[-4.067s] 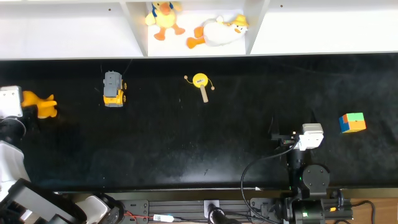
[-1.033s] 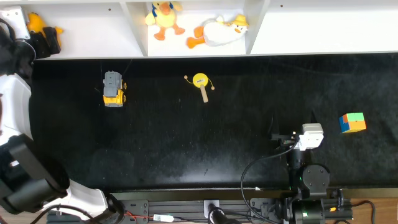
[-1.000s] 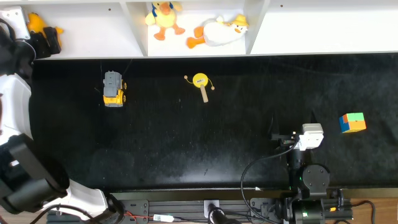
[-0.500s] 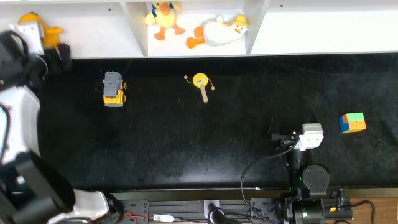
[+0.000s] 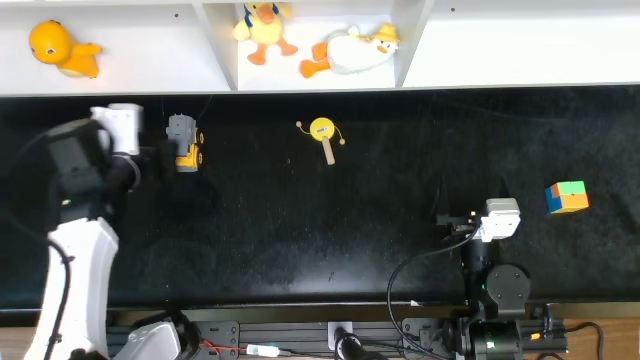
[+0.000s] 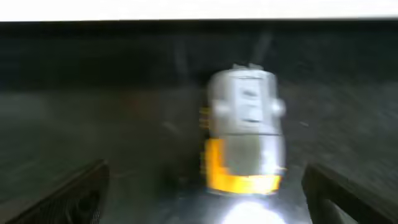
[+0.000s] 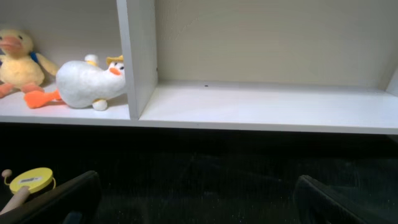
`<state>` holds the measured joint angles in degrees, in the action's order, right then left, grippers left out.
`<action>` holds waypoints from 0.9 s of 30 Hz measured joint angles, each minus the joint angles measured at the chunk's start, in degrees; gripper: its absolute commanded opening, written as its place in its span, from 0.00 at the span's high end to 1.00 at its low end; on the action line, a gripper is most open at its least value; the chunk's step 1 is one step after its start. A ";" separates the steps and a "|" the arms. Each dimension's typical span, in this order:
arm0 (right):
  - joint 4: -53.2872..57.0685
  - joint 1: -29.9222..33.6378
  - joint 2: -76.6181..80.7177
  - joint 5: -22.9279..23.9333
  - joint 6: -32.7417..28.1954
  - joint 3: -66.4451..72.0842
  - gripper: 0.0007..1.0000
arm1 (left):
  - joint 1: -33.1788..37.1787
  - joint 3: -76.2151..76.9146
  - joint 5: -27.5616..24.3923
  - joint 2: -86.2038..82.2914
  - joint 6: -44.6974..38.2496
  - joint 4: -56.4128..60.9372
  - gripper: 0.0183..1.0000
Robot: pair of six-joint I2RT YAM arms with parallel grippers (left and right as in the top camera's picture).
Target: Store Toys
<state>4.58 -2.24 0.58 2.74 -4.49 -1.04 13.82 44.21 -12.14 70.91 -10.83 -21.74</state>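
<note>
Black tabletop (image 5: 350,230): L hand (image 6: 203,186) spread apart by toy truck (image 6: 245,134); R hand (image 7: 198,186) apart too.

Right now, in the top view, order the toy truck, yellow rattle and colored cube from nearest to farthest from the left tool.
1. Toy truck, right beside the left tool.
2. Yellow rattle, mid-table.
3. Colored cube, far right.

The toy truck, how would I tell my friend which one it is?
Find the long black table below the white shelf. Toward its left end, near the shelf, stands the toy truck. It is the only one with a grey top and a yellow body; the rattle to its right is a yellow disc on a stick, and the cube far right is many-coloured.
</note>
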 measured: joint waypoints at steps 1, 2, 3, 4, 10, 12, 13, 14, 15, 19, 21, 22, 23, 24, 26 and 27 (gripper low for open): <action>-0.04 0.02 0.00 0.02 0.00 0.00 0.00 | -1.57 -0.11 0.26 0.00 0.07 -0.37 0.00; 0.02 0.02 0.00 0.00 0.00 0.00 0.00 | -2.97 -0.15 0.46 0.00 0.24 -0.66 0.00; -0.02 0.00 0.00 0.02 -0.02 0.00 0.00 | -4.07 -0.15 0.68 0.00 0.42 -0.94 0.00; 0.00 0.00 0.00 0.00 0.00 0.00 0.00 | -5.01 -0.22 0.85 0.02 0.70 -1.03 0.00; -0.02 0.00 0.00 0.00 0.00 0.00 0.00 | -6.32 -0.35 1.29 2.56 3.41 0.00 0.00; -0.02 0.00 0.00 0.00 -0.02 0.00 0.00 | -6.32 -0.35 1.29 5.07 3.72 1.25 0.00; 0.02 0.00 0.00 0.02 -0.02 0.00 0.00 | -6.32 -0.37 1.29 6.38 3.87 1.86 0.00; -0.02 0.02 0.00 0.00 0.00 0.00 0.00 | -6.32 -0.37 1.29 7.54 3.96 2.54 0.00; 0.00 0.00 0.00 0.02 0.00 0.00 0.00 | -6.32 -0.37 1.29 8.76 4.13 3.28 0.00; 0.02 0.02 0.00 0.00 0.00 0.00 0.01 | -6.32 -0.37 1.29 12.09 4.94 5.18 0.12; -0.02 0.02 0.00 0.00 -0.02 0.00 0.01 | -6.32 -0.39 1.29 13.03 5.11 5.86 0.19; 0.00 0.00 0.00 0.02 -0.02 0.00 0.00 | -6.32 -0.39 1.29 13.31 5.09 6.14 0.21; 0.00 0.00 0.00 0.02 -0.02 0.00 0.01 | -6.32 -0.39 1.29 13.60 5.01 6.38 0.24; -0.04 0.00 0.00 0.02 0.00 0.00 0.01 | -6.34 -0.42 1.29 13.75 5.11 6.58 0.29; 0.00 0.00 0.00 0.00 0.00 0.00 0.00 | -6.34 -0.42 1.29 13.81 5.46 6.86 0.40; 0.02 0.02 0.00 0.00 0.02 0.00 0.00 | -6.34 -0.42 1.29 13.81 5.62 7.04 0.46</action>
<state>4.60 -2.22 0.58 2.74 -4.47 -1.04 7.49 43.79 -10.85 84.73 -5.21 -14.70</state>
